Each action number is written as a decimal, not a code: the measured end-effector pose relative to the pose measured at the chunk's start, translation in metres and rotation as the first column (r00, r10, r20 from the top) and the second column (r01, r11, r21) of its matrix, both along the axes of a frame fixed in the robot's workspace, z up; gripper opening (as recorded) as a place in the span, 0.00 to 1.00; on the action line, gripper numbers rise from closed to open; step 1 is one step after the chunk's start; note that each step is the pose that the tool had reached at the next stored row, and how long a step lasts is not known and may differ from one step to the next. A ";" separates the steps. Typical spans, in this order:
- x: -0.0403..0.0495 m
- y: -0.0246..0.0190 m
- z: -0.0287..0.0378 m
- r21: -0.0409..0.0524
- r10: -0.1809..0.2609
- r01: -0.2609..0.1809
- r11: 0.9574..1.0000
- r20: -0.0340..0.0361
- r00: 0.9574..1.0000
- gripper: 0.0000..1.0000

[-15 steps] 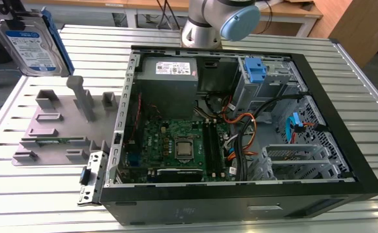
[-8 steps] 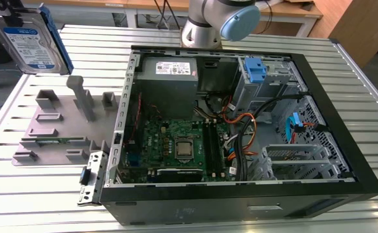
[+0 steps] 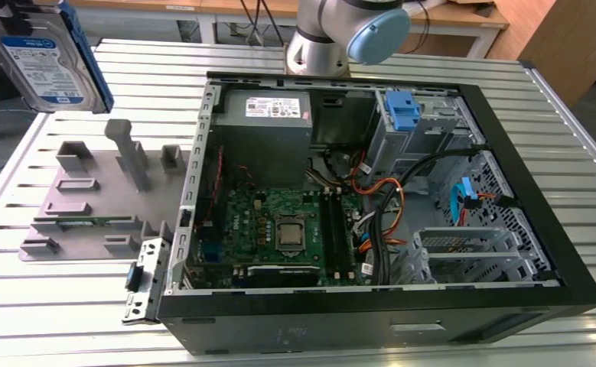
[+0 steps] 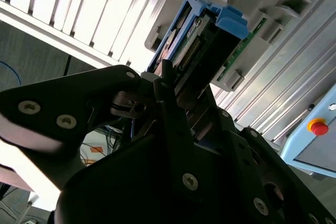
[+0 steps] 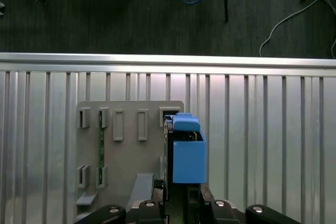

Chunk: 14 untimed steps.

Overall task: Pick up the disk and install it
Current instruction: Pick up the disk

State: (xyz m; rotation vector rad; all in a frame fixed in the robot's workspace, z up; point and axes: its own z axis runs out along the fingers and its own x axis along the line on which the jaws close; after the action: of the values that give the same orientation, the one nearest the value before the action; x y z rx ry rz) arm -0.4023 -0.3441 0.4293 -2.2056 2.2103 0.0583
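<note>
Silver metal slats make up the big table (image 3: 573, 115). On it lies the black computer case (image 3: 379, 321). Its side is off, so you can see a green board (image 3: 277, 229) and many wires inside. The robot arm (image 3: 343, 30) stands at the far side of the case.

Next to the case, on the exterior view's left, sits a flat grey tray (image 3: 83, 206) with posts and slots. The disk (image 3: 43, 57) hangs up in the air over that tray, well apart from the case. It touches nothing under it. It is silver, with a white-and-blue label and a blue frame around it.

In the first wrist view the gripper (image 5: 185, 198) pinches the disk tight, with one finger on each side.
</note>
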 end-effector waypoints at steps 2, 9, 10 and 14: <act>0.0000 0.0000 0.0022 0.000 0.000 0.000 1.000 0.000 1.000 0.35; 0.0000 0.0000 0.0077 0.000 0.000 0.000 1.000 0.000 1.000 0.35; 0.0000 0.0000 0.0078 0.000 0.000 0.000 1.000 0.000 1.000 0.35; 0.0000 0.0000 0.0084 0.000 0.000 0.000 1.000 0.000 1.000 0.35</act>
State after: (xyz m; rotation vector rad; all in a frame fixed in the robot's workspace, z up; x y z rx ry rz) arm -0.4024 -0.3441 0.4376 -2.2055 2.2104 0.0583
